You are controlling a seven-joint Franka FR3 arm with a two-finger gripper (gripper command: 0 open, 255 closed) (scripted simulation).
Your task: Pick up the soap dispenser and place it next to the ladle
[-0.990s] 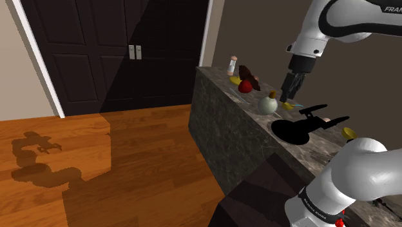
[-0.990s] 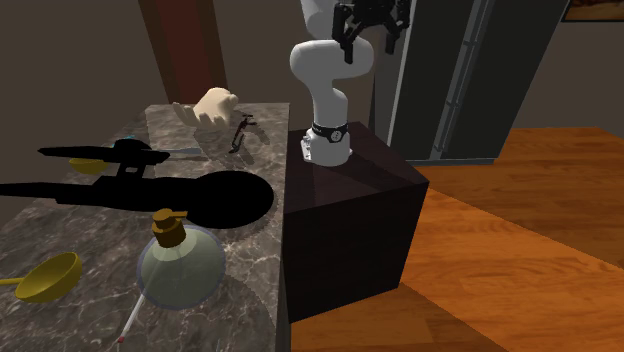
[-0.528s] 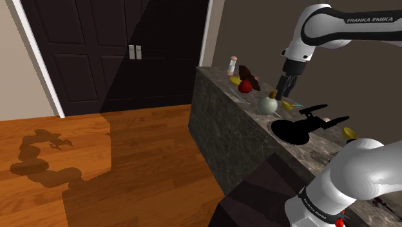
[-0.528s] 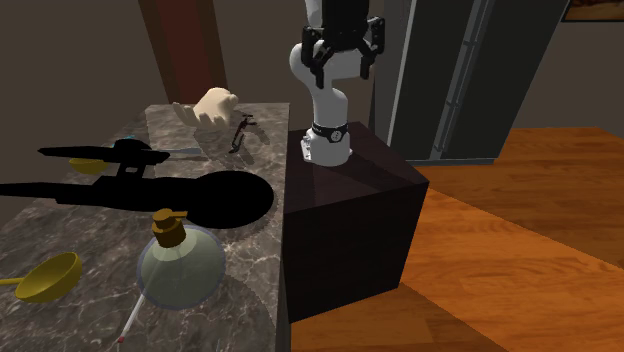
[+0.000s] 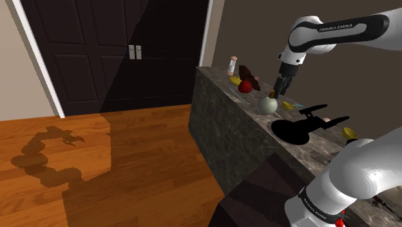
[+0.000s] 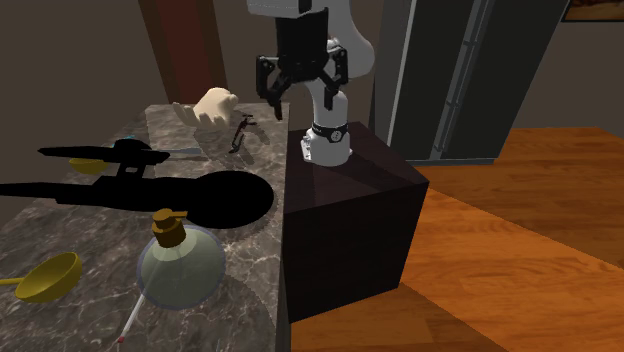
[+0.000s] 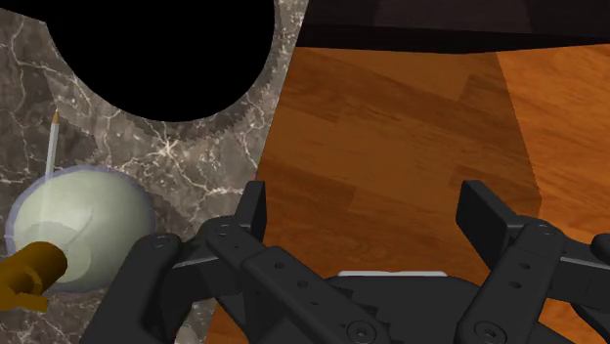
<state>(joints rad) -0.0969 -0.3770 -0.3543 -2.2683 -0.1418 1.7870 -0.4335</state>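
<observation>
- While the gripper [image 6: 303, 93] hangs in the air over the long edge of the dark marbled counter [image 6: 245, 250], its jaws stand wide apart, holding nothing.
- On that counter stands the soap dispenser [image 6: 180, 262], a round pale-green bottle with a brownish-gold pump, untouched.
- Seen from the wrist, the soap dispenser [image 7: 78, 230] sits outside one finger, not between the two; wooden floor [image 7: 391, 127] shows in the gap.
- Just beside the bottle, not touching it, lies the yellow ladle [image 6: 45, 277].
- Between the bottle and the stand [image 6: 350, 210] lies a flat black round shape [image 6: 225, 195].
- From the shoulder, the gripper [image 5: 281, 91] hovers just above the soap dispenser [image 5: 268, 103].
</observation>
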